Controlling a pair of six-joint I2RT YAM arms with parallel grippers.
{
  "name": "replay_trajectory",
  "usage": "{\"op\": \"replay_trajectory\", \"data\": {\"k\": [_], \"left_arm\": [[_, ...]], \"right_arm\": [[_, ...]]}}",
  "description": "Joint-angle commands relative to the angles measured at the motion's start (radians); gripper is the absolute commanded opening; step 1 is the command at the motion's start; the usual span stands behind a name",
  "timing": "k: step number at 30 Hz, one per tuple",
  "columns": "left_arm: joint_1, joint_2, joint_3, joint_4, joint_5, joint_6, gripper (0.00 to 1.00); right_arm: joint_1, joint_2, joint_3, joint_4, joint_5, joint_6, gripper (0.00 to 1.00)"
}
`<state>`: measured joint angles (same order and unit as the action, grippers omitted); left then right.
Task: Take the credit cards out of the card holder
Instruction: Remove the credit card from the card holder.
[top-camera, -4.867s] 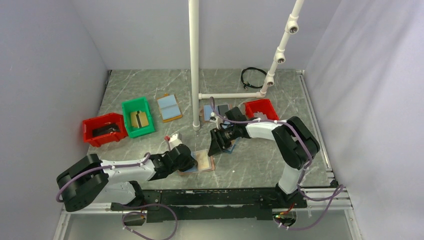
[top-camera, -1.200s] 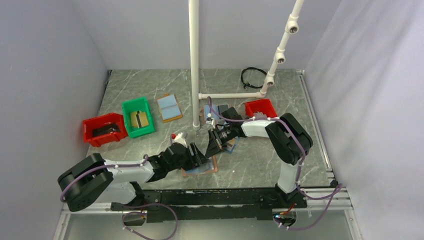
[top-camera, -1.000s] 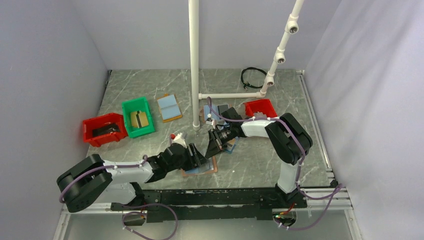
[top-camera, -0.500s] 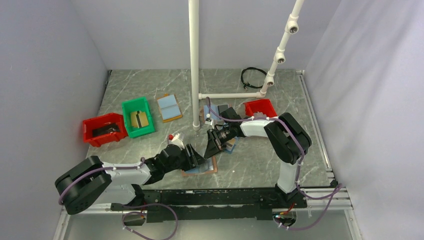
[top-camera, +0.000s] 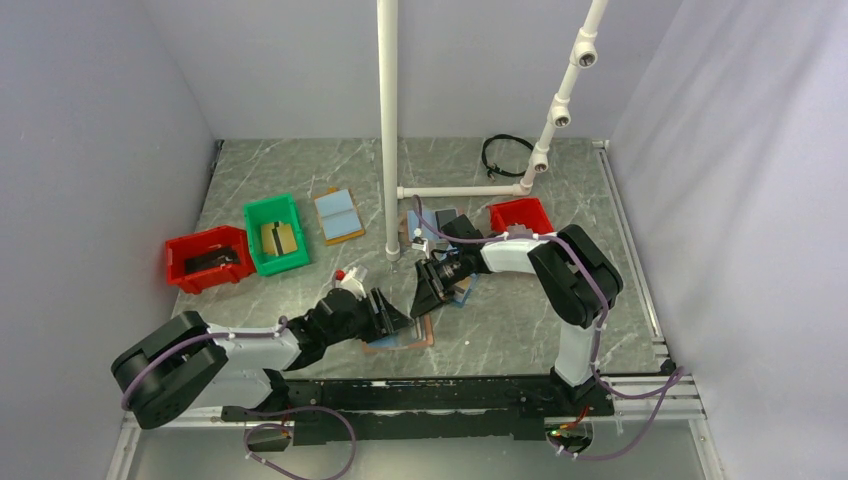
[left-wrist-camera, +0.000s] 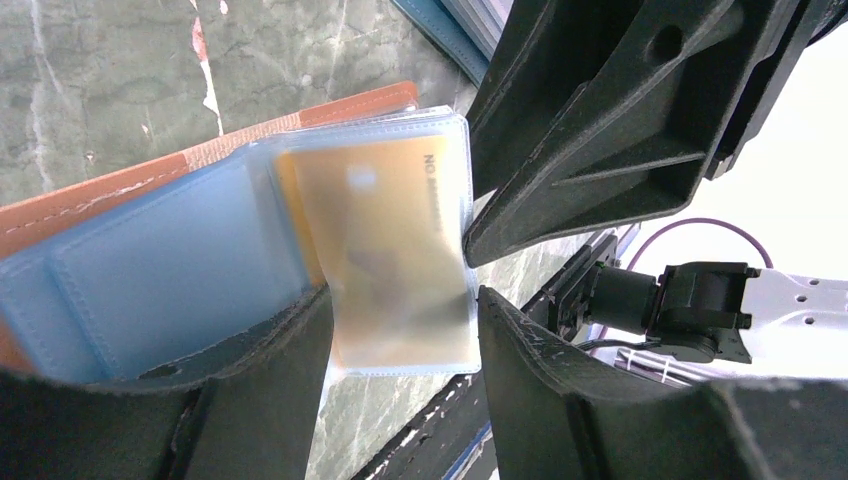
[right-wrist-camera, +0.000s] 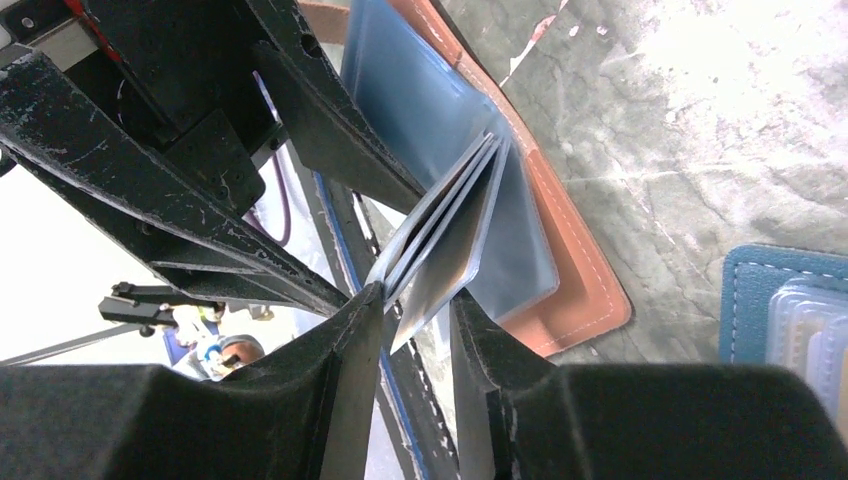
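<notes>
The card holder (top-camera: 428, 336), brown-rimmed (left-wrist-camera: 150, 180) and light blue inside, lies open at the table's front. Its clear sleeves fan upward (right-wrist-camera: 440, 230). One sleeve shows a gold card (left-wrist-camera: 390, 230); no dark credit card shows plainly in it. My left gripper (top-camera: 388, 313) (left-wrist-camera: 400, 300) is open. One finger rests on the blue half near the spine, the other stands by the sleeve's free edge. My right gripper (top-camera: 420, 298) (right-wrist-camera: 415, 295) comes from behind, open, with the fanned sleeves lying loosely between its fingertips.
A red bin (top-camera: 205, 258) with dark cards and a green bin (top-camera: 277, 235) with a gold card stand at left. A tan holder (top-camera: 338, 214), a navy holder (right-wrist-camera: 790, 320), a holder with a dark half (top-camera: 432, 220), a white pipe (top-camera: 388, 130) and a small red bin (top-camera: 522, 218) are nearby.
My left gripper has opened at the holder. The right gripper's jaws have narrowed a little around the raised sleeves. Several seconds ago the sleeves lay flat.
</notes>
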<state>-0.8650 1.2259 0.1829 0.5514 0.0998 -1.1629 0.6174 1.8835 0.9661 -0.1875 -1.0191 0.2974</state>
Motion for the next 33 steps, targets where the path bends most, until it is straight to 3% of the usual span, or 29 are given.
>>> {"op": "replay_trajectory", "data": {"k": [1, 9, 13, 16, 28, 33], "left_arm": [[0.010, 0.009, -0.014, 0.051, 0.044, 0.014, 0.60], [0.021, 0.008, -0.021, 0.052, 0.049, 0.012, 0.55], [0.023, 0.002, -0.028, 0.080, 0.064, 0.020, 0.69], [0.022, 0.000, -0.017, 0.073, 0.081, 0.036, 0.73], [0.022, 0.040, 0.003, 0.041, 0.075, 0.029, 0.65], [0.022, 0.004, -0.003, 0.031, 0.068, 0.035, 0.76]], "right_arm": [[0.007, 0.022, 0.023, -0.012, 0.077, -0.040, 0.33], [0.014, 0.025, 0.028, -0.021, 0.081, -0.050, 0.33], [0.020, 0.025, 0.031, -0.023, 0.077, -0.055, 0.33], [0.029, 0.025, 0.035, -0.030, 0.072, -0.060, 0.33], [0.044, 0.014, 0.038, -0.022, 0.019, -0.064, 0.40], [0.058, 0.016, 0.047, -0.032, -0.006, -0.081, 0.43]]}}
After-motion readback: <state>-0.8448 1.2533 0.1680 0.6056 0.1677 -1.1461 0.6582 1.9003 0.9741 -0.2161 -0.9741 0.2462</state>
